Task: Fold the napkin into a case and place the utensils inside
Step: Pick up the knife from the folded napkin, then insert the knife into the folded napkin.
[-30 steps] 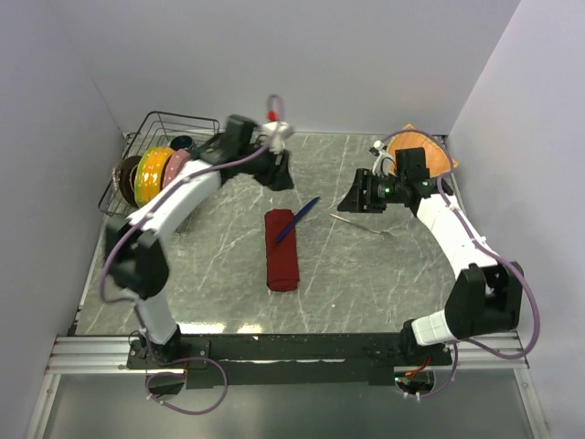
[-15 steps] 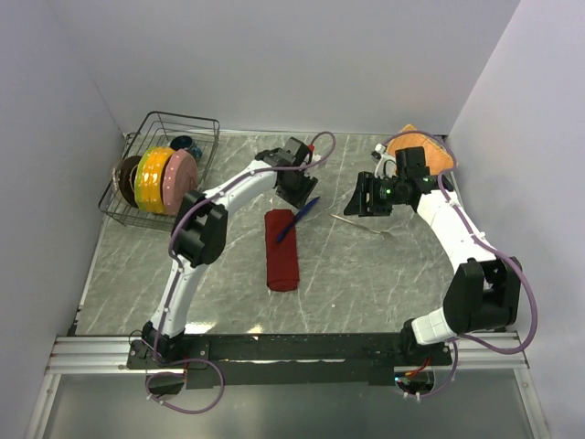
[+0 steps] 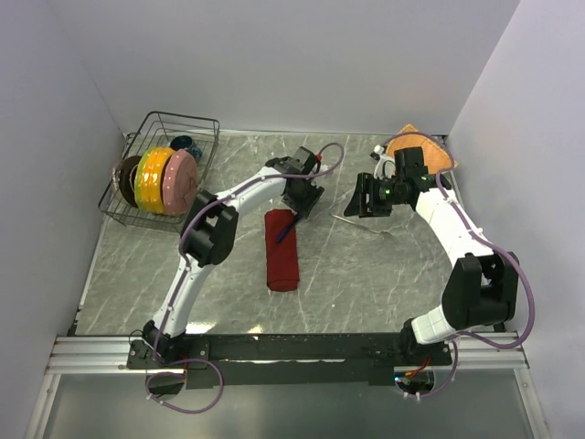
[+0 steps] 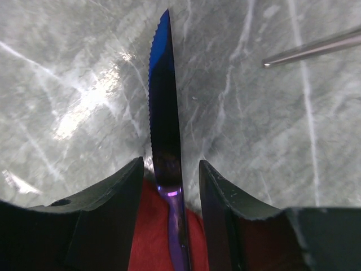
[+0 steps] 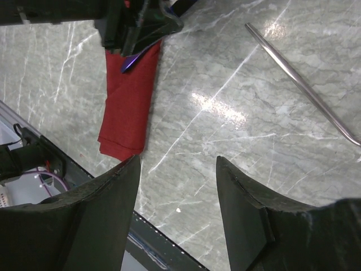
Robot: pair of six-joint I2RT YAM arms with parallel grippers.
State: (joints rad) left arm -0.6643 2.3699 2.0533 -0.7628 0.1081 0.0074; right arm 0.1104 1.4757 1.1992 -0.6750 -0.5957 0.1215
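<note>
Blue knife (image 4: pixel 163 113) betw. parted L fingers (image 4: pixel 107 217), R fingers (image 5: pixel 96 217) spread, empty

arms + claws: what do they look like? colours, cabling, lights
White shells and black joints on left arm and right arm, purple cables looping alongside. Matte black left claw and right claw, two broad curved fingers each. Green light on the right wrist.

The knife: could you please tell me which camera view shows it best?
The left wrist view: the knife fills the frame, serrated blue blade and purple handle. The top view shows only a blue sliver; the right wrist view, its purple end and part of the blade.
</note>
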